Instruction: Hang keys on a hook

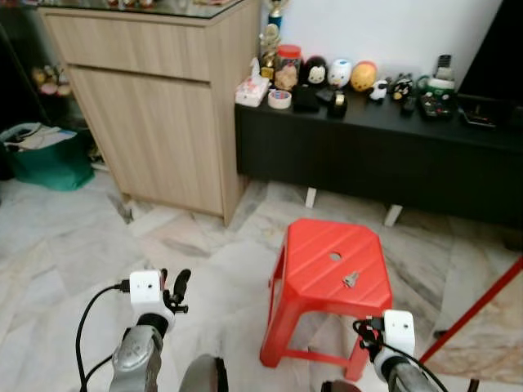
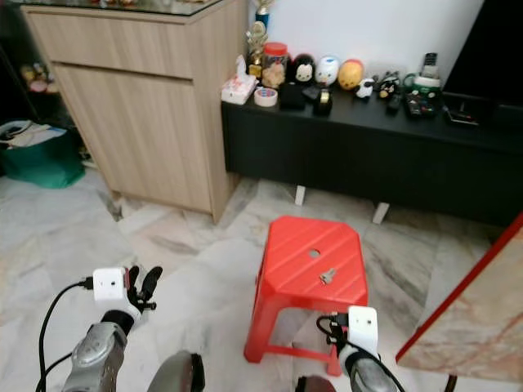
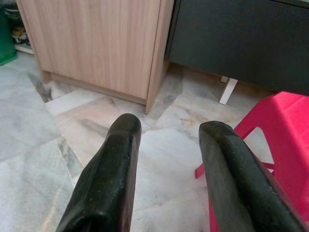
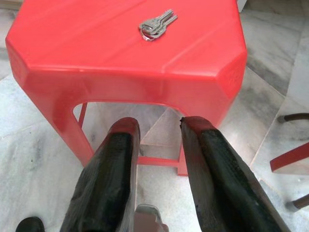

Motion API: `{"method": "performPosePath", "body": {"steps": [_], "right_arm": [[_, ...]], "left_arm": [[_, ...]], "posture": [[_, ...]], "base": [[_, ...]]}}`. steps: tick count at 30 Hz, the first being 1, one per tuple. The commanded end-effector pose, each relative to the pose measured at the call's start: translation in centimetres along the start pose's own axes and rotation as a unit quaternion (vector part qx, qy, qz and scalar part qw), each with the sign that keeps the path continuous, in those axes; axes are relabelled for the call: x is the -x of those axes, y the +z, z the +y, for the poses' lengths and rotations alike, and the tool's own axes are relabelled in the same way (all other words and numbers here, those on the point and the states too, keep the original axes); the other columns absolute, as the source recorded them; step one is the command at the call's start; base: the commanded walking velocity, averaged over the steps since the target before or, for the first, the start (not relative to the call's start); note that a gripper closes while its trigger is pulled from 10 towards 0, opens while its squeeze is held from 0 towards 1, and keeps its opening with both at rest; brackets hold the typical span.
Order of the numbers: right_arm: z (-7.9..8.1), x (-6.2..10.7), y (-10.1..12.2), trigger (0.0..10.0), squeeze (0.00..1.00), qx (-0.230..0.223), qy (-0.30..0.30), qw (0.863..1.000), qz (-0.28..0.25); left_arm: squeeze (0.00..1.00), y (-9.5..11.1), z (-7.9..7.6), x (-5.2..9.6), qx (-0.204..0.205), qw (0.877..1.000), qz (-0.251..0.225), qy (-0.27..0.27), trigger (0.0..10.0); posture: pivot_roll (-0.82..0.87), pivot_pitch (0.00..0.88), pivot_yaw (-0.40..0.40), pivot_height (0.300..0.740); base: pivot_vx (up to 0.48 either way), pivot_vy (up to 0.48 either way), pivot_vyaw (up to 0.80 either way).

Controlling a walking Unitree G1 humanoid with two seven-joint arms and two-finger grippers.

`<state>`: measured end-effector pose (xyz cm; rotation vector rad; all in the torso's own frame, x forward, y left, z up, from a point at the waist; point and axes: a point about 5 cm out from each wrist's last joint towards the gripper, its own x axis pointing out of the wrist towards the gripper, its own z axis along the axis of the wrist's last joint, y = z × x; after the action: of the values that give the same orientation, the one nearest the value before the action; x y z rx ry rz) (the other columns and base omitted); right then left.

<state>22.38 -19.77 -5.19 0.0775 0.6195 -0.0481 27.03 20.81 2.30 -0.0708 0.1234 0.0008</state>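
A small bunch of silver keys (image 1: 350,279) lies on top of a red plastic stool (image 1: 315,269) that stands on the marble floor; in the right wrist view the keys (image 4: 155,25) rest toward the stool's near edge. My right gripper (image 4: 157,130) is open, low in front of the stool's near side, with nothing between its fingers. My left gripper (image 3: 169,133) is open too, held over the floor to the left of the stool, pointing toward the wooden cabinet. I can make out no hook.
A wooden cabinet (image 1: 155,98) stands ahead on the left, a black low console (image 1: 376,155) with figurines and a tape roll behind the stool. A green bin (image 1: 49,159) is far left. A red-edged board (image 2: 474,318) leans at the right.
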Motion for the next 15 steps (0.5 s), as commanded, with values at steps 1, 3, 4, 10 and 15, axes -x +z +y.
{"method": "performPosePath", "body": {"steps": [1,3,4,10,15], "right_arm": [[-0.31,0.08,-0.08,10.0,0.00,-0.005,-0.006,1.000,0.001],[-0.31,0.12,-0.21,10.0,0.00,-0.004,-0.005,1.000,0.003],[-0.31,0.12,-0.21,10.0,0.00,-0.004,-0.005,1.000,0.003],[-0.50,0.26,-0.56,10.0,0.00,-0.005,-0.006,1.000,0.011],[-0.48,0.24,-0.56,10.0,0.00,0.003,-0.001,1.000,0.014]], "left_arm": [[0.00,-0.19,-0.11,0.07,-0.001,1.000,0.004,-0.002,10.0],[0.00,-0.19,-0.15,0.10,-0.004,1.000,0.003,-0.003,10.0],[0.00,-0.19,-0.15,0.10,-0.004,1.000,0.003,-0.003,10.0],[0.00,-0.05,-0.15,0.06,-0.005,1.000,-0.003,-0.001,10.0],[0.00,0.14,-0.07,-0.07,-0.004,1.000,-0.006,0.000,10.0]], "posture": [[0.00,0.000,-0.042,0.617],[0.00,0.000,-0.042,0.617],[0.00,0.000,-0.042,0.617],[0.00,0.000,-0.044,0.617],[0.00,0.000,-0.047,0.617]], "base": [[0.000,0.000,0.00],[0.000,0.000,0.00],[0.000,0.000,0.00],[0.046,0.000,0.00],[0.281,0.000,0.00]]}}
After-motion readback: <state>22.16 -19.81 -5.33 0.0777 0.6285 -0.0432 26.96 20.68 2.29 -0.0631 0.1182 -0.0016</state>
